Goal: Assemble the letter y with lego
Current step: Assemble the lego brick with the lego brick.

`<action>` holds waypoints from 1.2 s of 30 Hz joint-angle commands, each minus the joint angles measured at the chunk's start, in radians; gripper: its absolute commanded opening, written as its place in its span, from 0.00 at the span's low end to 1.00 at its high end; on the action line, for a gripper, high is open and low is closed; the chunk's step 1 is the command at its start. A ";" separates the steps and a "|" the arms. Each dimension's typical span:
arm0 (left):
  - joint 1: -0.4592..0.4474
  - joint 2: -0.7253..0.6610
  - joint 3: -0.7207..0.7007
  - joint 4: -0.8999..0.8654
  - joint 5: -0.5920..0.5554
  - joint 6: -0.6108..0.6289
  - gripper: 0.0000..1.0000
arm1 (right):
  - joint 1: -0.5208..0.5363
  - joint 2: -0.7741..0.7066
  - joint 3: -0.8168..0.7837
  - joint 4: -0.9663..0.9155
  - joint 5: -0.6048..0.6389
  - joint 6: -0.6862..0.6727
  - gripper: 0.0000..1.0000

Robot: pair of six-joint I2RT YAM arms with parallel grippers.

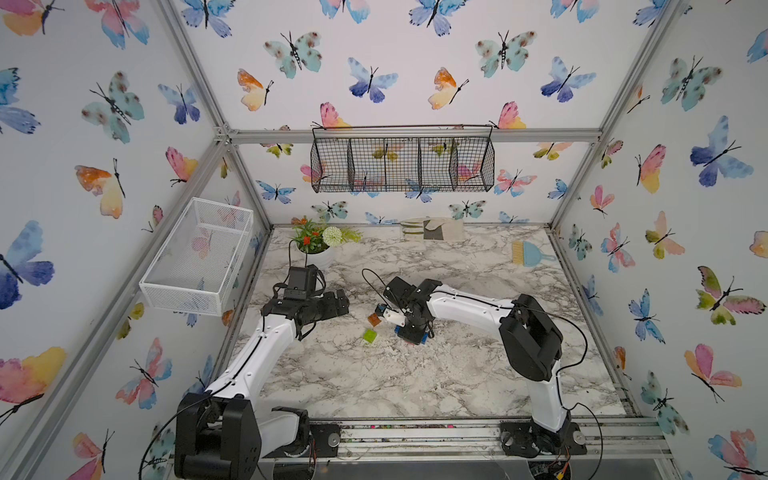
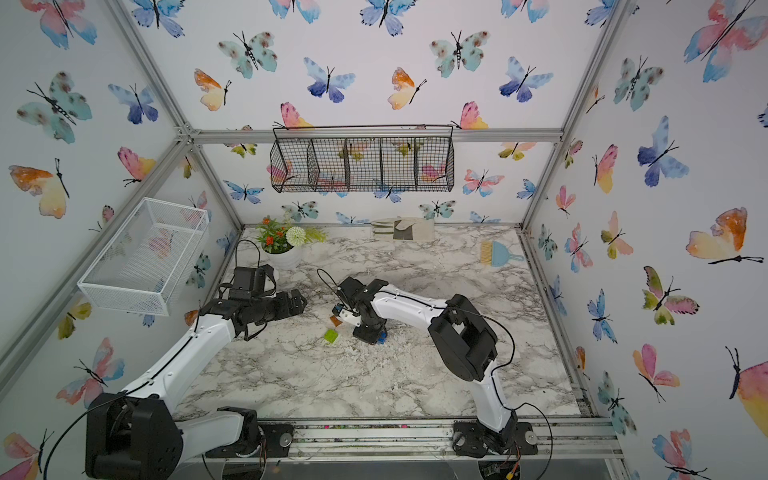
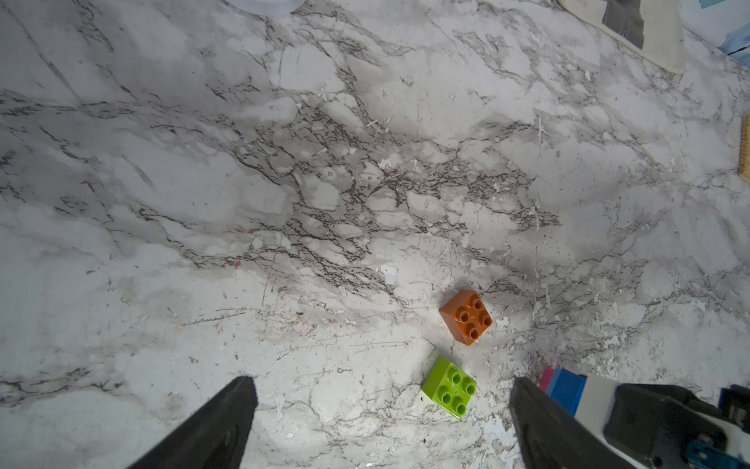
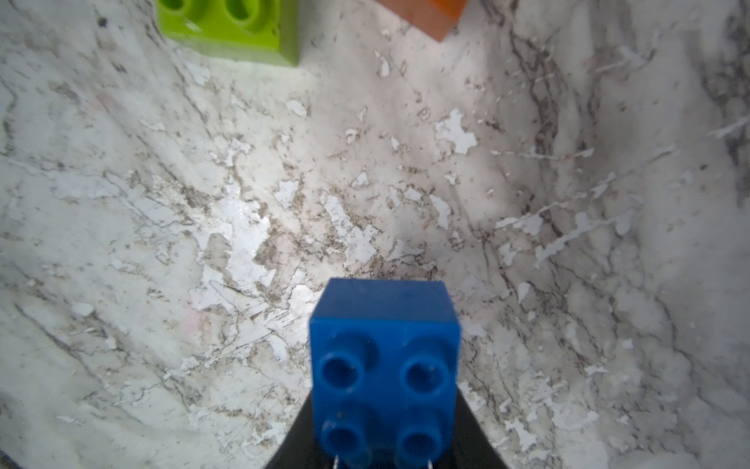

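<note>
Right gripper (image 1: 410, 328): clamped on a dark blue brick (image 4: 385, 365) whose studs face the wrist camera, low over the table. The grip looks meant to steady the piece for joining.
At that grip: in the left wrist view, thin strips of a pink brick (image 3: 547, 377) and a light blue brick (image 3: 556, 384) sit against dark blue. How they join is hidden.
Left gripper (image 3: 381, 422): jaws spread wide and holding nothing. It hangs above the table, aimed toward the loose bricks, probably ready to fetch the next one.
Loose lego: a green brick (image 1: 369, 336) and an orange brick (image 1: 374, 319) sit studs up, near each other but apart. They lie just beside the right gripper, between the two arms.
Letter y: not formed. I judge the stem pieces have yet to be added.
Surface: marble-patterned table (image 1: 415, 374), scuffed and flaking around the bricks.
Room: butterfly wallpaper. A black wire basket (image 1: 402, 160) hangs on the back wall and a white mesh basket (image 1: 197, 255) on a side wall. A potted plant (image 1: 318, 243), a folded cloth (image 1: 432, 229) and a small brush (image 1: 530, 252) lie along the far edge, well apart from the work.
</note>
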 commanded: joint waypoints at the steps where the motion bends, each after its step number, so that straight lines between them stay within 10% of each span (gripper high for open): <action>1: 0.007 0.008 0.008 0.006 0.009 0.010 0.98 | 0.006 0.060 -0.022 -0.096 0.006 0.019 0.03; 29: 0.005 -0.003 -0.013 0.017 0.020 -0.022 0.98 | 0.039 0.095 -0.145 0.074 -0.005 0.160 0.04; 36: 0.004 -0.010 -0.012 0.013 0.007 -0.021 0.98 | 0.039 0.095 -0.117 0.056 0.002 0.158 0.21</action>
